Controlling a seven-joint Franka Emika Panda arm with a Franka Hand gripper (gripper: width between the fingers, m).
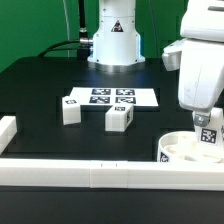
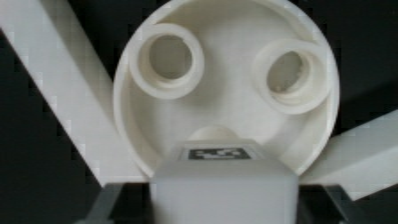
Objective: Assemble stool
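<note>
Seat [image 1: 178, 150] and legs are hard white plastic. I judge them light, stiff, and smooth enough to slip if my grip sits off-centre. The seat lies flat on the worktop [image 1: 40, 80] at the exterior view's lower right, tucked into the corner where the white rails [image 1: 90, 176] meet, with its round holes [image 2: 169, 55] facing up.

My pincer [image 1: 206, 120] is clamped on one leg [image 1: 207, 134], holding it upright over the seat. In the wrist view the leg's tagged end sits at the nearest hole, but I cannot tell whether it has entered or only hovers above. The flat sides of the blocky leg look like the right place to hold, and that is where my fingers [image 2: 111, 205] press.

Two spare legs lie loose. One [image 1: 70, 108] is just beside the marker board [image 1: 112, 97] and the other [image 1: 120, 117] is in front of it, apart from each other.

The rails hem the seat on two sides, so I expect it to stay put under a push. They also leave little room sideways, so I would come straight down from above. Toward the middle of the worktop there is free room to move.
</note>
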